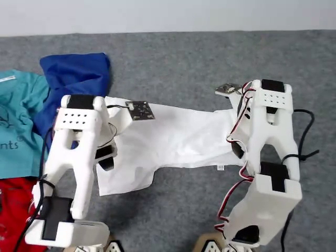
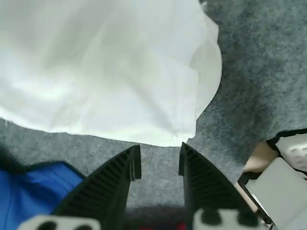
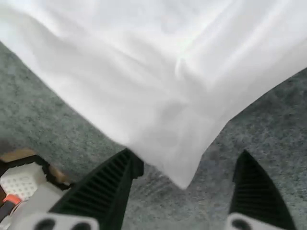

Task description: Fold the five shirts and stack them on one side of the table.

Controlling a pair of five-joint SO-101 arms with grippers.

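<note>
High view: grey table (image 1: 210, 58) borders white shirt (image 1: 178, 139).

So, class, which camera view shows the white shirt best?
The high view: the white shirt lies spread on the table between both arms, most of its outline visible. The left wrist view gives a rounded edge by the left gripper; the right wrist view, one corner by the right gripper.

Shirts cut off at the frame edges or covered by the arms.
In the high view the teal shirt (image 1: 18, 123) runs off the frame at 9 o'clock and the red shirt (image 1: 10, 205) at 8 o'clock. The left arm (image 1: 73, 157) covers part of the blue shirt (image 1: 73, 79) and the 9 o'clock end of the white shirt (image 1: 173, 139); the right arm (image 1: 265, 142) covers its 3 o'clock end. The print on the hem tag (image 1: 220, 168) is too small to tell.
</note>
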